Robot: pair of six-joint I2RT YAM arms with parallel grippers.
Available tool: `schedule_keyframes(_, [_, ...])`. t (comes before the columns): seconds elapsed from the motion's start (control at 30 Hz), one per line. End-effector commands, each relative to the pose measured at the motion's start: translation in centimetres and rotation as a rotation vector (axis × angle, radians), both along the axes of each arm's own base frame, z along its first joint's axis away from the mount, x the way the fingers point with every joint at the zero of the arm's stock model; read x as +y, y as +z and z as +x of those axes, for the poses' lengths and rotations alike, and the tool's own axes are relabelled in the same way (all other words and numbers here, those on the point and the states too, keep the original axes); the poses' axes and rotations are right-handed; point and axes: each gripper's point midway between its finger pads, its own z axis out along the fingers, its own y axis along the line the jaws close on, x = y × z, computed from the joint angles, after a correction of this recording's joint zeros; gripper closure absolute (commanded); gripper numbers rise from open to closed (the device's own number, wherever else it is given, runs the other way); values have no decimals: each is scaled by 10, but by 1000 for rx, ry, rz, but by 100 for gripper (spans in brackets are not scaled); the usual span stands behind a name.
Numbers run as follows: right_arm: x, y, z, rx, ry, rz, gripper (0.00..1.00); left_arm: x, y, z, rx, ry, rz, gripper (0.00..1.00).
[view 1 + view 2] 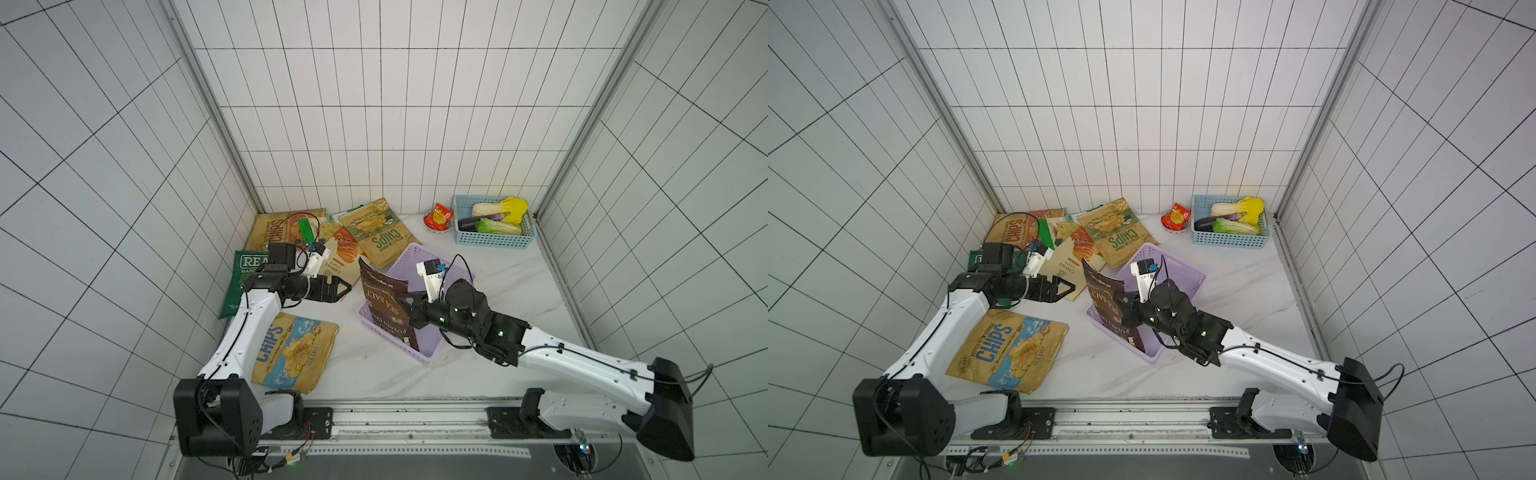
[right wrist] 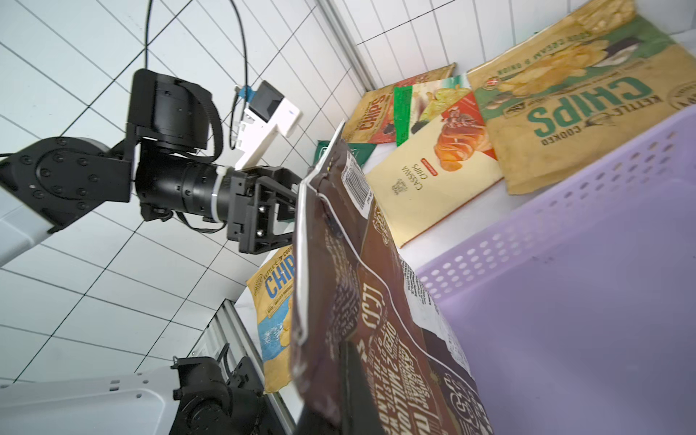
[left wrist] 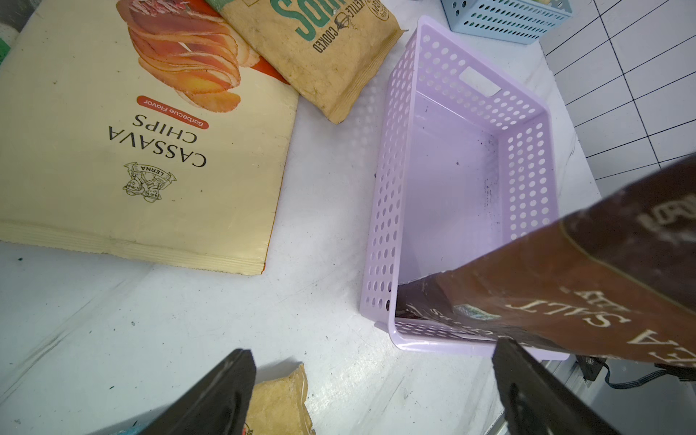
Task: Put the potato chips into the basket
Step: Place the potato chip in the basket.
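The brown bag said "SEA SALT" in pale letters. In a top view, "POTATO CHI" could be read lower down on it. Its back had a barcode and small print too blurry to read. The cream bag said "CASSAVA CHIPS", with "Barbecue Flavor" on a red strip and "LERNA" on a little badge. The tan bag with green letters said "CHIPS", "KETTLE COOKED" and "SOUR CREAM & ONION". The tan bag with blue letters said "CHIPS", "KETTLE COOKED" and "SEA SALT". The tan bag with red said "CHIPS". The dark green bag showed only "REA" and "HAN"; the rest was hidden.
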Motion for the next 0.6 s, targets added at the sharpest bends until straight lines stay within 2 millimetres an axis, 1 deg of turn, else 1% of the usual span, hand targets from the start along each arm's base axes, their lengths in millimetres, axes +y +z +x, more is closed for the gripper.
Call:
schedule_keyframes(0.0, [-18, 1, 10, -24, -105, 18, 100, -1, 6, 3, -38, -10, -8, 3])
schedule_keyframes(0.17, [-41, -8, 23, -42, -227, -5, 100, -1, 6, 2, -40, -12, -10, 3])
schedule_keyframes(0.23, [-53, -10, 33, -53, -296, -7, 100, -1, 6, 2, -38, -12, -11, 3])
schedule_keyframes(0.3, [-60, -13, 43, -48, -330, -7, 100, -2, 5, 2, -36, -13, -11, 3])
schedule_keyframes(0.4, [-74, -24, 62, -13, -396, -11, 100, -2, 5, 2, -36, -14, -13, 3])
schedule_keyframes(0.47, [-82, -30, 71, -2, -437, -6, 100, -2, 6, 2, -37, -13, -13, 3])
schedule_keyframes(0.53, [-93, -38, 79, 2, -487, -22, 100, -2, 5, 2, -36, -14, -13, 3])
schedule_keyframes(0.57, [-102, -41, 84, 5, -521, -37, 98, -2, 5, 2, -35, -15, -14, 3])
